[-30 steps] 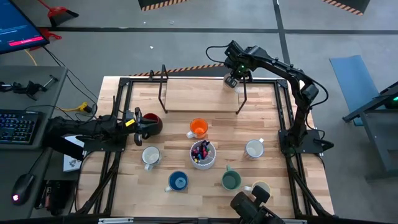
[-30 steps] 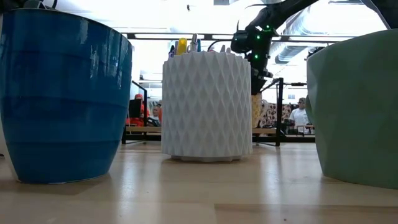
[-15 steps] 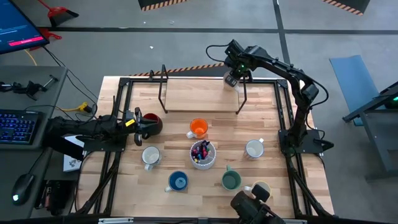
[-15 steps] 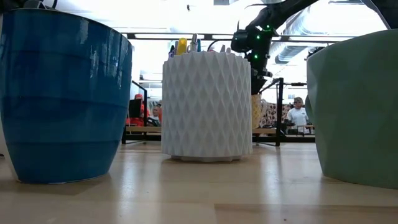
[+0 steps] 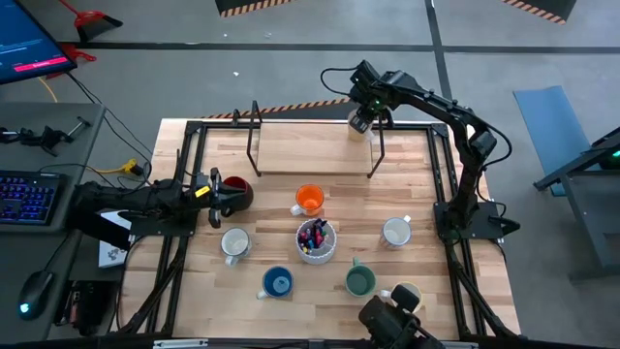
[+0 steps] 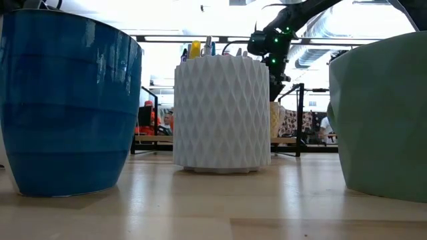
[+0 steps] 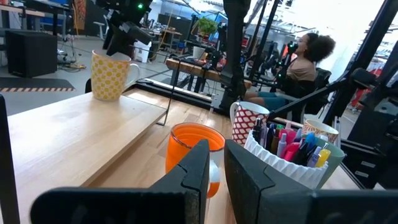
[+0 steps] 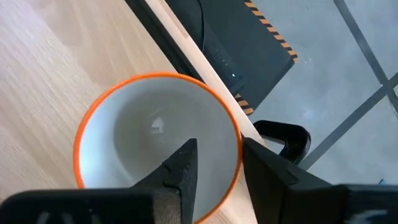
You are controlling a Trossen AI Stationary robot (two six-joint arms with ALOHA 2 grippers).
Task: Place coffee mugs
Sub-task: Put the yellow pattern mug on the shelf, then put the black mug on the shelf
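Parting over the yellow-dotted mug on the shelf's far corner, right gripper is releasing; lifting crookedly risks tipping it off the edge; left gripper, nearly closed, is waiting beside the dark red mug.

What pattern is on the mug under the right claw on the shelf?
Yellow dots on cream, with an orange rim; the mug shows best in the left wrist view, below the right claw.

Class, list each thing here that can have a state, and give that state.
Dotted mug, upright on shelf, not clamped.
Right gripper, open, astride that mug's rim.
Red mug, upright, left gripper beside it.
Orange mug, upright, untouched.
Pen cup, upright, full of pens.
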